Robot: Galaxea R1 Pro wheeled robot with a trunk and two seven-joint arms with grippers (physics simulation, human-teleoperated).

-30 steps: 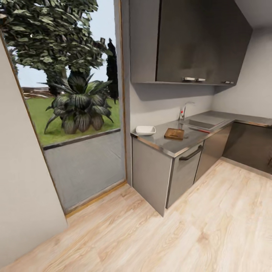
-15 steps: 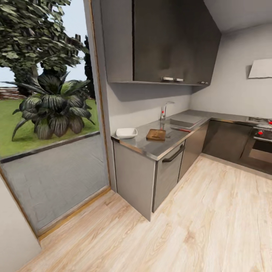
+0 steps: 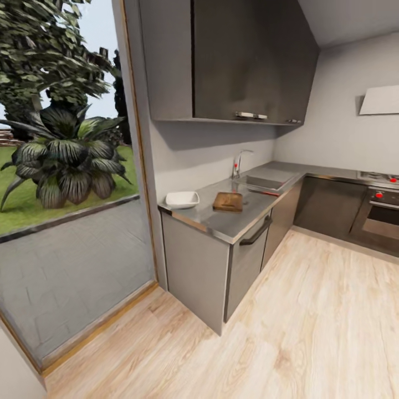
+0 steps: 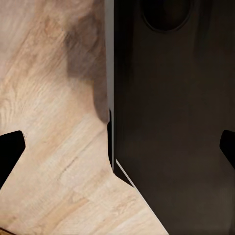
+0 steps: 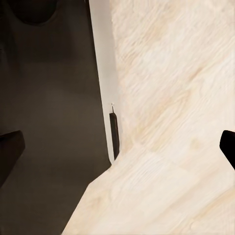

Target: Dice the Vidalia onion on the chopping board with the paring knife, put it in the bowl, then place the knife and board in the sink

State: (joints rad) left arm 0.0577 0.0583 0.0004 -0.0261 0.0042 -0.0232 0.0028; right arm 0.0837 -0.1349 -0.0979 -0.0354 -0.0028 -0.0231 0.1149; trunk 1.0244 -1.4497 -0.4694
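Observation:
The head view shows the kitchen from a distance. A white squarish bowl [image 3: 182,199] sits at the near end of the grey countertop [image 3: 219,220]. The brown chopping board [image 3: 228,201] lies just beyond it. Further along are the sink [image 3: 261,182] and its chrome tap [image 3: 239,163]. A thin red streak by the sink's front edge looks like the paring knife [image 3: 271,193]. The Vidalia onion is hidden from here. My left gripper [image 4: 122,142] and right gripper [image 5: 121,142] both hang open over the wood floor beside my dark base, holding nothing.
A large glass opening [image 3: 61,183] with a plant outside lies left of the counter. Black upper cabinets [image 3: 238,61] hang above it. An oven with red knobs [image 3: 381,213] stands at the far right. Light wood floor [image 3: 310,321] stretches between me and the counter.
The camera has swung right and moved, so the whole scene has shifted left and the oven and hood have come into view. Bowl, board and sink stay in place on the counter.

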